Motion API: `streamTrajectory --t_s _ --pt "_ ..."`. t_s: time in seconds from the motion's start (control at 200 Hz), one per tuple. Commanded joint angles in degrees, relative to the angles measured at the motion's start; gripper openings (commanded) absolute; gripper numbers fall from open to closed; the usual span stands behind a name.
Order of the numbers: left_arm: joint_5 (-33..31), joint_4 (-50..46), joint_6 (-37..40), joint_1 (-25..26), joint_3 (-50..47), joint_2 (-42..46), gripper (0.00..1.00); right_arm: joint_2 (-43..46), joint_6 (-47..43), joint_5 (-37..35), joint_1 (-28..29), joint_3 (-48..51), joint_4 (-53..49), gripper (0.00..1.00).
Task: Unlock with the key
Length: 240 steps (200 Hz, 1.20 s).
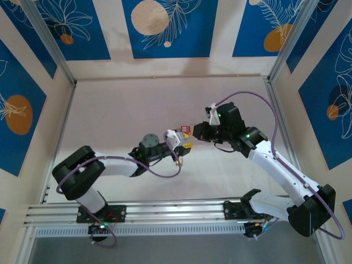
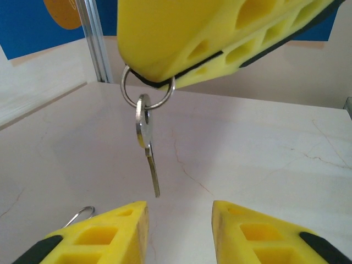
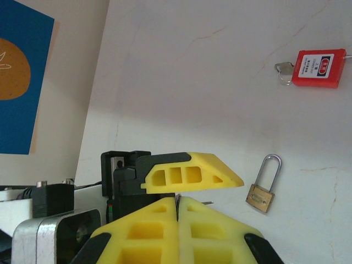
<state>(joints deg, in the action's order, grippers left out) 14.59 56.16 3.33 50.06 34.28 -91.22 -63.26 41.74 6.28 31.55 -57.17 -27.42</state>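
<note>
Yellow fingertips (image 2: pixel 129 231) of the left claw (image 2: pixel 180 234) sit closest, down low in the left wrist view. They stand apart with a clear gap between them, and nothing is in the gap. So the left claw is spread and holds nothing.

Just above that gap hangs the key (image 2: pixel 147 137). It is silver and thin. Its tip points down at the gap but does not touch either finger. The key hangs on a small silver ring (image 2: pixel 124 91).

The ring is pinched in the right claw (image 3: pixel 179 220), whose two yellow fingers are pressed tight together. So the right claw is clenched on the key's ring and holds the key up in the air over the pale table (image 2: pixel 264 148).

By the left fingertip a thin silver wire loop (image 2: pixel 81 213) peeks out. I cannot tell what it belongs to.

Farther off, in the right wrist view, a little brass lock (image 3: pixel 260 197) with a long silver loop lies flat on the table. Well apart from it lies a red padlock (image 3: pixel 316 69), with small silver keys (image 3: pixel 283 72) touching its left end.
</note>
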Motion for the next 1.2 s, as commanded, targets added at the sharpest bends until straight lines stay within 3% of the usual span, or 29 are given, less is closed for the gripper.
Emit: streamTrajectory --t_s 0.0,0.235,0.765,1.196 --pt "0.9 2.8 -0.9 0.3 1.4 -0.4 0.33 1.1 0.9 0.9 0.4 1.3 0.4 0.00" --pt "1.1 3.0 -1.3 0.3 1.7 0.3 0.28 0.9 1.1 1.2 0.4 2.1 1.1 0.00" --pt "1.6 1.7 -1.1 0.3 1.8 0.6 0.06 1.0 0.8 0.7 0.1 3.2 1.1 0.00" --pt "0.8 2.2 -0.1 0.3 1.3 0.9 0.00 2.3 0.6 0.5 -1.7 4.7 0.7 0.00"
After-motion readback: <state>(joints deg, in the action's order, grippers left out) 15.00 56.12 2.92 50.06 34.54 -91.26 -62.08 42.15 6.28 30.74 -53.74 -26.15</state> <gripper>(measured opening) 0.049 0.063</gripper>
